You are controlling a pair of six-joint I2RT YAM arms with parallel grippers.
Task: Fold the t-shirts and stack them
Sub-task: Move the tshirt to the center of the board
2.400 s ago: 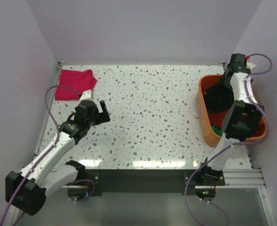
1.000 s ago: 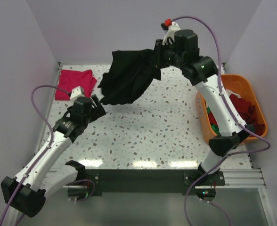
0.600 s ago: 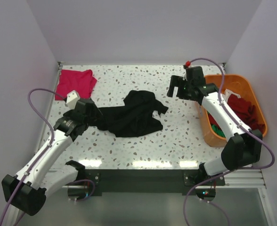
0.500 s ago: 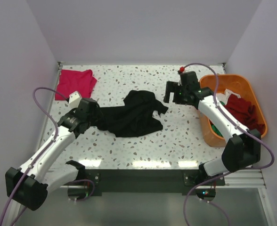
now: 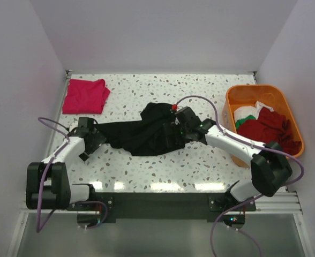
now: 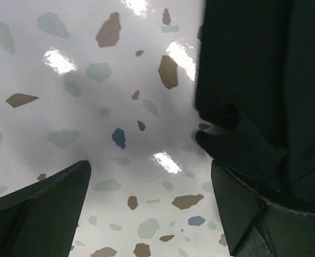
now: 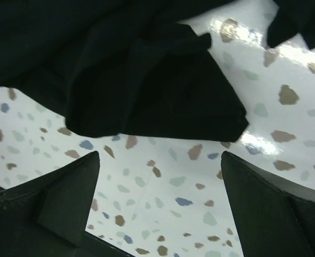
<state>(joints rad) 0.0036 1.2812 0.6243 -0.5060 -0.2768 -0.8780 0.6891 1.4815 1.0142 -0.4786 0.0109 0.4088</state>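
Well beyond the left gripper [image 6: 150,163], a roughly folded pink-red t-shirt [image 5: 85,95] lies in the far corner. That gripper hangs low, jaws spread and empty, with the black t-shirt [image 5: 141,136] just to its right. A second ago the right gripper [image 7: 160,155] held this shirt aloft. Now it lies crumpled between both tools, and the right jaws gape empty at its hem, so spreading it flat looks next. Right of that gripper, the orange tub [image 5: 230,101] holds more shirts. The table [image 5: 200,91] is glossy and speckled, and the walls are plain and pale.
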